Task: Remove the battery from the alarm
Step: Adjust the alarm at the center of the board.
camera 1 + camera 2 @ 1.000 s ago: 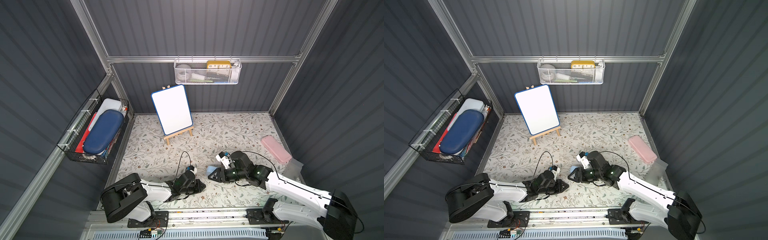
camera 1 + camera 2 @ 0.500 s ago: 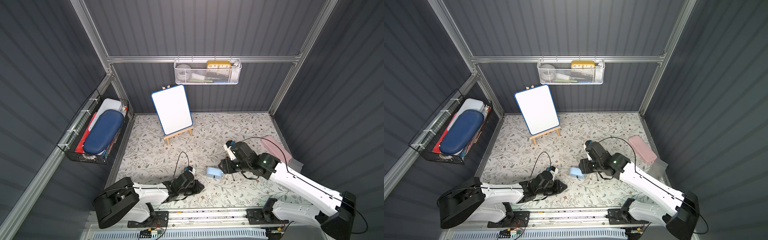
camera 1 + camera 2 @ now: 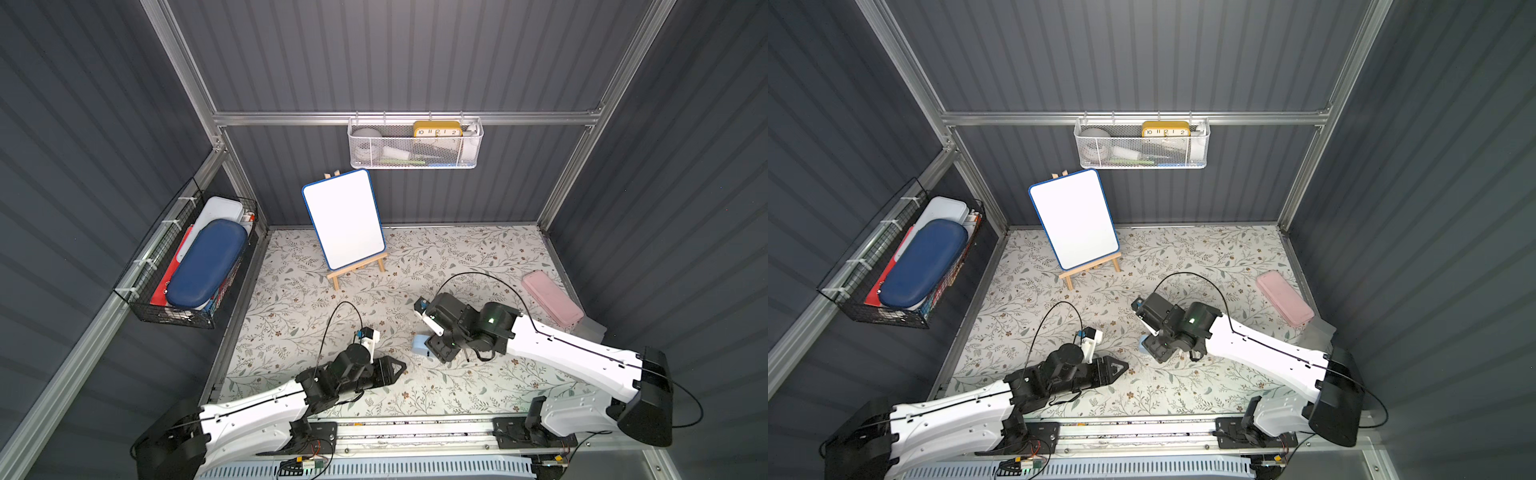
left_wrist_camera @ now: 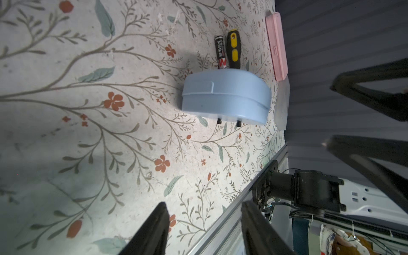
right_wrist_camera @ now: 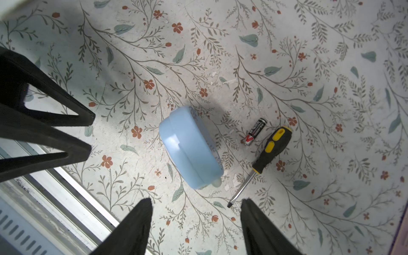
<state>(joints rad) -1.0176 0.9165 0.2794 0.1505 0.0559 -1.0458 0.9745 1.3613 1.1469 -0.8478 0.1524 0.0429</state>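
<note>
A: Right gripper (image 5: 194,223) hangs above the alarm (image 5: 189,148), jaws spread wide, holding nothing. Left gripper (image 4: 204,227) is spread too and empty, set back from the alarm.

B: Battery?

A: The battery (image 5: 255,131) lies on the mat just beside the alarm, apart from it, next to the screwdriver (image 5: 268,152).

B: So it is out of the alarm; extraction looks done, which probably explains both empty grippers.

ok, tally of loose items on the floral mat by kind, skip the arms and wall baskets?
alarm: 1
battery: 1
screwdriver: 1
whiteboard on easel: 1
pink case: 1
translucent box: 1
Total: 6
</note>
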